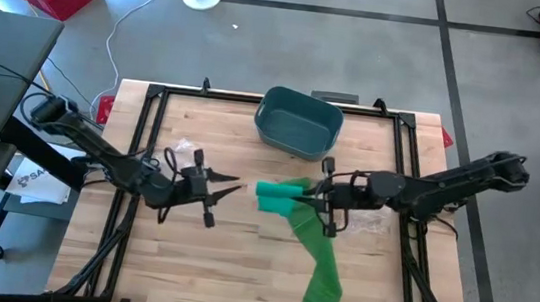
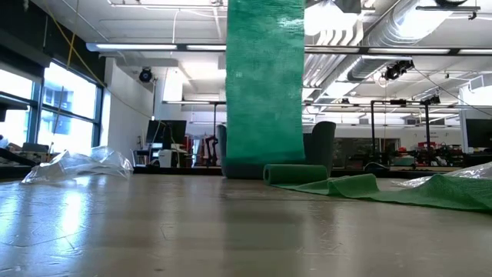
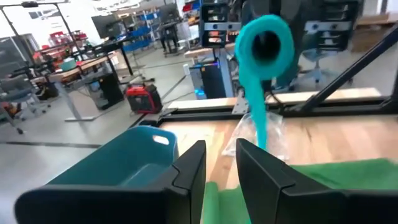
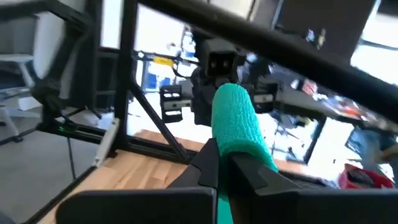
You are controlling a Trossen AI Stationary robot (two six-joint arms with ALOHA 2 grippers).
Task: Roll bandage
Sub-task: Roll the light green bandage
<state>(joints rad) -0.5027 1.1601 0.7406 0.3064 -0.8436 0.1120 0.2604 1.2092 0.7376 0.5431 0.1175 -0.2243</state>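
The rolled part of the bandage [image 1: 281, 186] shows teal and is lifted above the table's middle. My right gripper [image 1: 313, 200] is shut on its right end. From the roll [image 3: 264, 42] a teal strip [image 1: 321, 277] runs down, its free end above the table; it hangs wide in the low view [image 2: 265, 77]. A second green roll [image 2: 296, 173] lies on the table under it. My left gripper [image 1: 234, 183] stands level just left of the roll, its fingers [image 3: 186, 171] a little apart with nothing between them. My right gripper holds the roll by its right end [image 4: 231, 146], coming level from the table's right. The roll lies along the fingers and sticks out past them toward my left gripper. It is lifted clear and level, and the strip [image 3: 258, 118] hangs slack from it.
A blue bin [image 1: 299, 122] stands at the table's far middle. Clear plastic wrappers [image 1: 373, 224] lie left of centre [image 1: 186, 149] and under my right gripper. More green strip [image 2: 407, 189] lies flat on the wood.
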